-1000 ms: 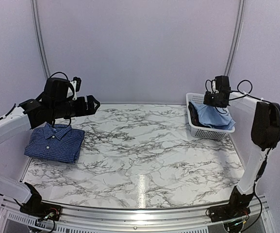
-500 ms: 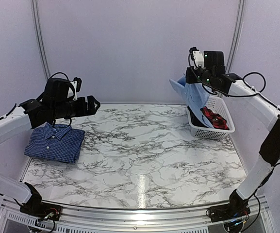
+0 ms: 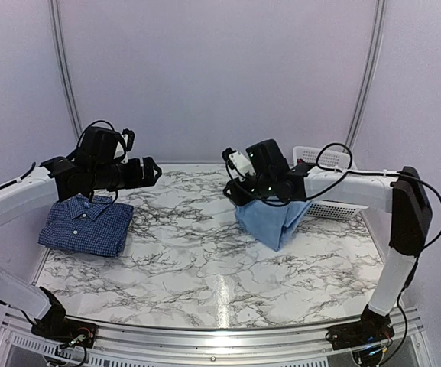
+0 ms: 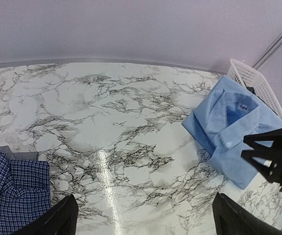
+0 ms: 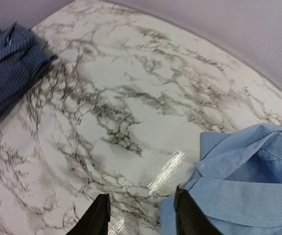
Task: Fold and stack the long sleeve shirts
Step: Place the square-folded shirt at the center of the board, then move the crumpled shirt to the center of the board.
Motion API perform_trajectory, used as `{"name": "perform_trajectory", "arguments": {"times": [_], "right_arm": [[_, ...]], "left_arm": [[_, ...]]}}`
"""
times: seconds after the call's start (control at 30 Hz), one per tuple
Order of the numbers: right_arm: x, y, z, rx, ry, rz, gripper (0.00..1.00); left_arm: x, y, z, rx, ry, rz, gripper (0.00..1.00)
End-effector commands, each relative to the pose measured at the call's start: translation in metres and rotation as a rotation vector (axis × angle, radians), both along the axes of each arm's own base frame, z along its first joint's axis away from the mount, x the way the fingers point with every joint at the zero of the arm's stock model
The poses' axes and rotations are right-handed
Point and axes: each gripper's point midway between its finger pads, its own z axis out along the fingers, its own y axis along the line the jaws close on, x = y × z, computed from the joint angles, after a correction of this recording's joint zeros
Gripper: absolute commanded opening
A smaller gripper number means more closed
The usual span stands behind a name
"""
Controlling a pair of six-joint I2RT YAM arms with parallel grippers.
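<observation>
Navy checked shirt (image 3: 86, 225) lies folded on the counter (image 3: 205, 260), well apart from the basket (image 3: 312, 153); light blue shirt (image 3: 274, 218) sits crumpled beside the basket, unfolded and unstacked; left end effector (image 3: 153, 170) gapes wide, empty; right end effector (image 5: 140, 196) is partly open, still opening.

The light blue shirt (image 3: 272, 220) is plain, with no pattern. It lies in a loose, bunched heap just beside the right gripper (image 5: 141, 193), its edge right at one finger. Its collar faces up, and one corner points away from the gripper. The dark blue checked shirt (image 3: 86, 224) is folded into a neat, flat square with its collar on top. It lies low beside the left gripper (image 3: 150, 170), well apart from the light blue shirt.
</observation>
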Motion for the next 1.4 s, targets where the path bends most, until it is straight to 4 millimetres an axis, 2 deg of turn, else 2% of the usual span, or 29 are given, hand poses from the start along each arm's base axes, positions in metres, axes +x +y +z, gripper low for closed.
{"name": "perform_trajectory", "arguments": {"times": [0.0,0.07,0.17,0.27,0.5,0.57,0.63,0.7,0.77,0.8,0.83,0.87,0.93,0.97,1.17,1.3,1.37], "right_arm": [[-0.02,0.021,0.002,0.101,0.038,0.059,0.57],[-0.025,0.014,0.012,0.116,0.023,0.046,0.73],[-0.021,-0.009,0.02,0.07,-0.012,-0.035,0.83],[-0.012,-0.037,0.012,0.022,-0.002,-0.125,0.84],[0.018,-0.102,-0.044,-0.097,0.096,-0.374,0.79],[0.024,-0.113,-0.055,-0.138,0.091,-0.417,0.78],[0.025,-0.112,-0.069,-0.161,0.11,-0.416,0.76],[0.022,-0.106,-0.081,-0.17,0.145,-0.395,0.68],[0.014,-0.096,-0.087,-0.185,0.155,-0.373,0.55],[0.011,-0.092,-0.087,-0.189,0.156,-0.366,0.45],[0.007,-0.085,-0.086,-0.186,0.157,-0.352,0.3],[0.002,-0.076,-0.084,-0.18,0.159,-0.333,0.19],[-0.008,-0.056,-0.077,-0.163,0.164,-0.288,0.03],[-0.014,-0.044,-0.074,-0.148,0.17,-0.26,0.0],[-0.049,0.034,-0.059,0.011,0.232,-0.063,0.0],[-0.065,0.091,-0.061,0.113,0.303,0.055,0.0],[-0.067,0.118,-0.059,0.17,0.326,0.097,0.0]], "left_arm": [[-0.001,0.001,-0.013,0.017,0.048,-0.004,0.99],[-0.001,0.0,-0.015,0.017,0.053,-0.007,0.99],[0.0,-0.001,-0.017,0.016,0.061,-0.006,0.99],[0.0,-0.004,-0.022,0.012,0.076,-0.013,0.99],[0.001,-0.009,-0.027,-0.001,0.101,-0.023,0.99],[0.0,-0.011,-0.027,-0.006,0.105,-0.029,0.99],[-0.001,-0.011,-0.028,-0.007,0.107,-0.033,0.99],[-0.001,-0.01,-0.027,-0.007,0.103,-0.031,0.99],[-0.003,-0.008,-0.027,-0.003,0.1,-0.027,0.99],[-0.003,-0.006,-0.027,0.001,0.098,-0.025,0.99],[-0.004,-0.005,-0.027,0.002,0.096,-0.022,0.99],[-0.004,-0.004,-0.027,0.004,0.094,-0.02,0.99],[-0.005,-0.003,-0.029,0.01,0.098,-0.017,0.99],[-0.005,-0.003,-0.029,0.011,0.099,-0.015,0.99],[-0.006,-0.001,-0.042,0.021,0.134,-0.004,0.99],[-0.008,0.0,-0.055,0.01,0.175,0.009,0.99],[-0.009,0.001,-0.063,0.002,0.202,0.015,0.99]]}}
